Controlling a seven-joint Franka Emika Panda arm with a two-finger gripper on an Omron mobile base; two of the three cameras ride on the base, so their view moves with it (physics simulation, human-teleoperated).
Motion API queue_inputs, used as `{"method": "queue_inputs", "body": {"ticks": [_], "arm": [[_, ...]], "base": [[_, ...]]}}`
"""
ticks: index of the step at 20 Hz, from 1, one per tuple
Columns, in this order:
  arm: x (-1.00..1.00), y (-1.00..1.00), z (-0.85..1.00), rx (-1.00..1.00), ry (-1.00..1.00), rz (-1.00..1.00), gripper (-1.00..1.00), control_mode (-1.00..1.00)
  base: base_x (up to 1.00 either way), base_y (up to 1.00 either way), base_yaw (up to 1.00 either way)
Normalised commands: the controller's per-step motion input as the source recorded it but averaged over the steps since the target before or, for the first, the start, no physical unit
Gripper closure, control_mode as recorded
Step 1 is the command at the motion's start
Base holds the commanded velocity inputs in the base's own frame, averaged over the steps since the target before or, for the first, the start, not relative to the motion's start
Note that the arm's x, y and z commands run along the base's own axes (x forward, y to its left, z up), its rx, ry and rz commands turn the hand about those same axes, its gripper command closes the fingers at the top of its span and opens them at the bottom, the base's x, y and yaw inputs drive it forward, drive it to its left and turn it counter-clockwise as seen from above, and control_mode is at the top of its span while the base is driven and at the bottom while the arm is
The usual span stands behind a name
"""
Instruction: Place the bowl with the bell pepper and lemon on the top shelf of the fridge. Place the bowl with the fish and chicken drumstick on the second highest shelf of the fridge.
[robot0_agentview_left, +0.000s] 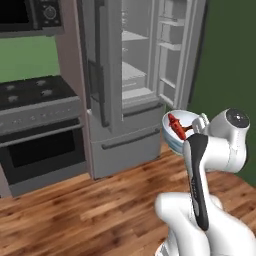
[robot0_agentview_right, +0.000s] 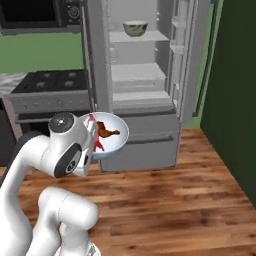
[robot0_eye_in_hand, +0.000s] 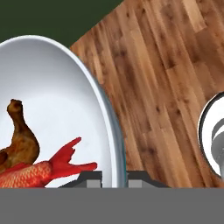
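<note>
While fingers (robot0_eye_in_hand: 114, 175) pinch pale bowl (robot0_eye_in_hand: 52, 87) rim, fish (robot0_eye_in_hand: 39, 170) tail points toward them

Honestly can't read a single word, number or logo anywhere here, the microwave (robot0_agentview_left: 30, 17) panel up top has knobs and some marks but they're way too blurry to make out

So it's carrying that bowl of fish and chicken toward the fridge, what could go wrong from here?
The jaws pinch only the rim of the pale bowl, so it might tip and spill the red fish or chicken drumstick. The open fridge door stands near the path to the second highest shelf.
</note>
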Motion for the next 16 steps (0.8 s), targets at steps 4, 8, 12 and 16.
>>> {"method": "queue_inputs", "body": {"ticks": [4, 8, 12, 16], "arm": [[0.0, 0.0, 0.0, 0.0, 0.0, 0.0, 1.0, 1.0], [0.0, 0.0, 0.0, 0.0, 0.0, 0.0, 1.0, 1.0], [0.0, 0.0, 0.0, 0.0, 0.0, 0.0, 1.0, 1.0], [0.0, 0.0, 0.0, 0.0, 0.0, 0.0, 1.0, 1.0]], "base": [[0.5, -0.97, 0.55], [0.47, -0.59, 0.43], [0.48, -0.53, 0.32], [0.43, -0.51, 0.21]]}}
